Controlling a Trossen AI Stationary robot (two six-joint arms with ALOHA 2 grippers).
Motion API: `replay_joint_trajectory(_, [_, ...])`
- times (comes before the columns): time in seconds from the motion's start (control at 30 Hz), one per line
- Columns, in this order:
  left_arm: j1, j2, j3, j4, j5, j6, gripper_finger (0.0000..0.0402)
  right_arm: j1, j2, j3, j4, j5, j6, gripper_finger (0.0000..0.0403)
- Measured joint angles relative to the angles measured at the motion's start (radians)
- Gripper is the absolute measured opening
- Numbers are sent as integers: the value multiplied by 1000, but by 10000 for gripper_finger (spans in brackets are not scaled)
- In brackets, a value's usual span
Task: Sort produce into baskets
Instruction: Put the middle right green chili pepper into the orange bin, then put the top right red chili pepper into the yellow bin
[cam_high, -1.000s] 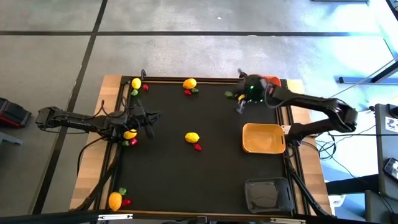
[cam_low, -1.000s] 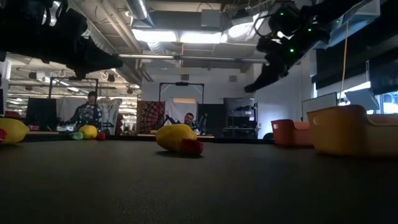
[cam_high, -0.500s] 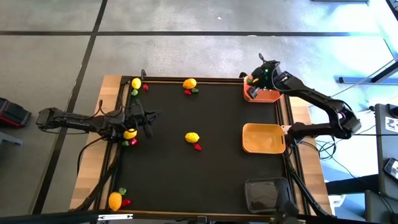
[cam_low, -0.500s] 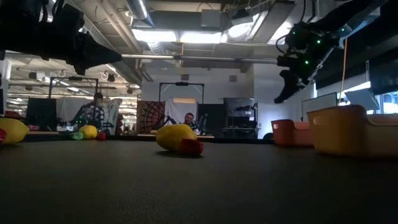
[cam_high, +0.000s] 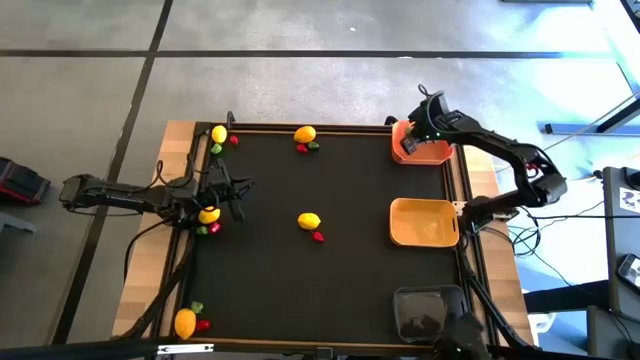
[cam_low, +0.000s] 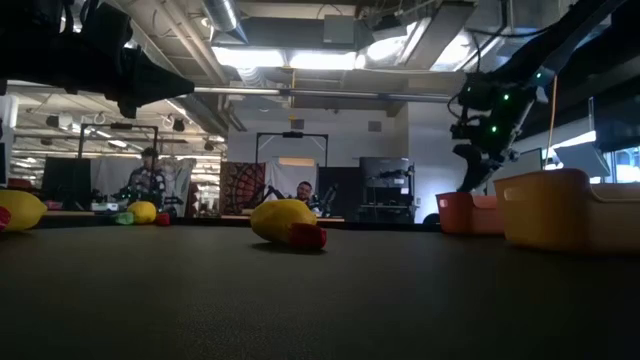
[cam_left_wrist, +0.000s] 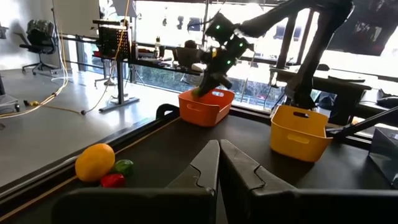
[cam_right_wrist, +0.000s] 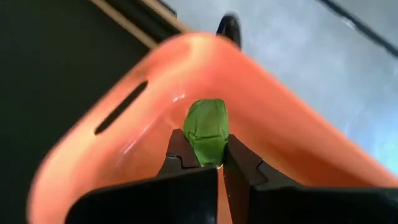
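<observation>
My right gripper (cam_high: 412, 143) hangs over the orange basket (cam_high: 424, 146) at the table's far right corner, shut on a tiny green piece (cam_right_wrist: 206, 130). The yellow-tan basket (cam_high: 423, 221) and the dark basket (cam_high: 430, 312) stand along the right edge. My left gripper (cam_high: 240, 193) is shut and empty above the left side, beside a lemon (cam_high: 209, 215) with red and green pieces. A lemon with a red piece (cam_high: 310, 224) lies mid-table. More groups lie at the far edge (cam_high: 305, 136), far left (cam_high: 219, 135) and near left (cam_high: 187, 321). My right gripper pinches the green piece's lower end (cam_right_wrist: 207, 157) between its two fingertips (cam_right_wrist: 180, 149). The fingers point down into the orange basket from above. The piece is clear of the basket's floor, most of it sticking out past the fingertips.
A raised rim (cam_high: 320, 130) runs round the black mat. Open mat lies between the middle lemon and the baskets. People sit in the room beyond the table (cam_low: 148, 180).
My right gripper has gone toward the table's far right corner with the green piece, from over the mat to above the orange basket, and has come down and tipped to point down into it.
</observation>
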Motion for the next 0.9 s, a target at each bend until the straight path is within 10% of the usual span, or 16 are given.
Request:
replay_joint_trajectory(0.23, [0,0,0,0,0,-1,5,1,62,0,6,30,55,16])
replay_joint_trajectory(0.6, [0,0,0,0,0,4,5,1,63,53,-56,57,64,156])
replay_joint_trajectory(0.9, [0,0,0,0,0,5,5,113,61,205,-90,-103,77,210])
